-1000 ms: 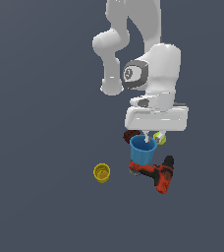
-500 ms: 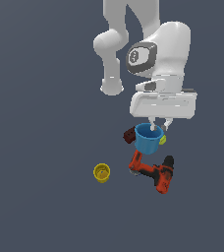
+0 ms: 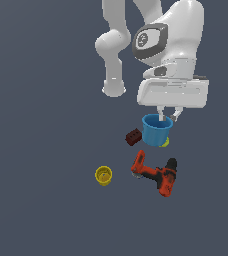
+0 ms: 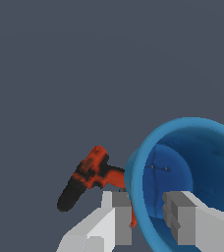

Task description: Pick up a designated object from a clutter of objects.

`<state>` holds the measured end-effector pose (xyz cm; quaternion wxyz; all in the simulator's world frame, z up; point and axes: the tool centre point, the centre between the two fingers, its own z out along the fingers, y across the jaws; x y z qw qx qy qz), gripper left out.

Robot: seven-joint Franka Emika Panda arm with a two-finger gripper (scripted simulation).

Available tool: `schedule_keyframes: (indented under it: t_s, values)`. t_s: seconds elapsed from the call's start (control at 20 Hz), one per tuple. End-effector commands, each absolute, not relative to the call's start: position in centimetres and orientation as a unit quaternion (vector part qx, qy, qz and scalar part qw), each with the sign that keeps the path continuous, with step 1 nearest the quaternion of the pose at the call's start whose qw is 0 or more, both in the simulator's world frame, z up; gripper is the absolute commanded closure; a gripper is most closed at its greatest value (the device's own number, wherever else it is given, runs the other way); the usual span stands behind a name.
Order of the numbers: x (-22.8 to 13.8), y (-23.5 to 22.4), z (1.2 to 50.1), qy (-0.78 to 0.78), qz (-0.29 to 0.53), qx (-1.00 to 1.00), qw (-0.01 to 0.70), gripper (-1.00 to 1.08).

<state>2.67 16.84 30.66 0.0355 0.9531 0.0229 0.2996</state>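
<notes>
The blue cup hangs lifted off the floor, above the other items. My gripper is shut on the cup's rim, one finger inside and one outside, as the wrist view shows with the blue cup between the fingers. Below lie the red-and-black power drill, the dark red brick block and the yellow cup. The yellow-green tennis ball peeks out behind the blue cup. The drill also shows in the wrist view.
The floor is a plain dark grey surface. The arm's white base and links stand behind the clutter.
My gripper has risen with the blue cup in it, lifting it well above the drill and away from the floor. The other items have not moved.
</notes>
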Motion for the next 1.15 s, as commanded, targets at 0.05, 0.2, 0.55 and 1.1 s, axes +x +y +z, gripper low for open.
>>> schedule_keyframes:
  t_s: [0.05,0.2,0.55,1.1]
  values:
    - [2.0,17.4,32.4,0.023,0.302,0.952,0.036,1.08]
    - [1.4,17.9,33.8,0.023,0.303,0.952,0.037,1.08]
    - [-0.1,19.1,36.9,0.025,0.303,0.952,0.037,1.08]
    - [-1.0,20.0,38.9,0.026,0.301,0.952,0.037,1.08]
